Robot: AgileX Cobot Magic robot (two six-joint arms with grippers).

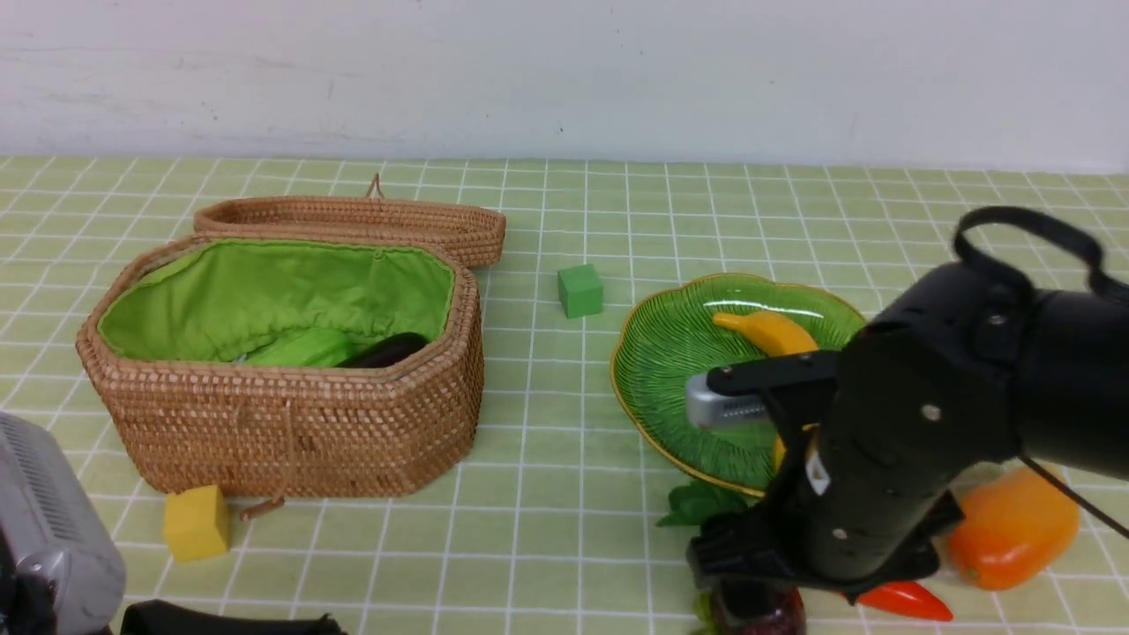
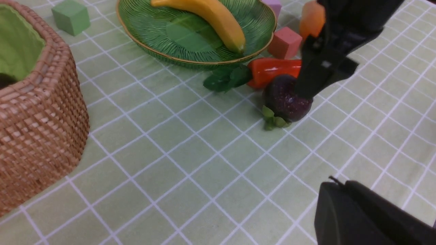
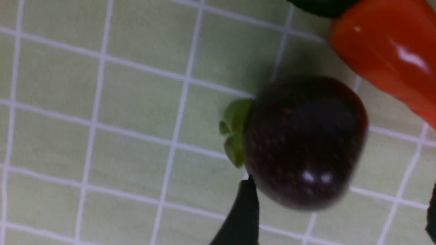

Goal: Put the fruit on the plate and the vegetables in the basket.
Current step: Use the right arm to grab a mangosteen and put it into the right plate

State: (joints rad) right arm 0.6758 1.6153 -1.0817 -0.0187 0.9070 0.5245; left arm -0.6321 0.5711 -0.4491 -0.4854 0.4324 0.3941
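Now you've one banana (image 1: 769,331) on the plate (image 1: 657,370), one carrot (image 1: 904,600), one mango (image 1: 1014,529); lower right, your right hand (image 3: 340,195) points down, released, straddling the one purple fruit (image 3: 303,143).

There were 3 fruits: banana (image 1: 767,331), orange fruit (image 1: 1014,527), purple fruit (image 2: 286,100). 2 veg: carrot (image 2: 272,69), eggplant (image 1: 384,351). 4 cubes: green cube (image 1: 580,291), yellow cube (image 1: 196,522), red-pink cube (image 2: 284,42), pale pink cube (image 2: 274,4). 1 basket (image 1: 291,423), 1 plate (image 1: 670,353).
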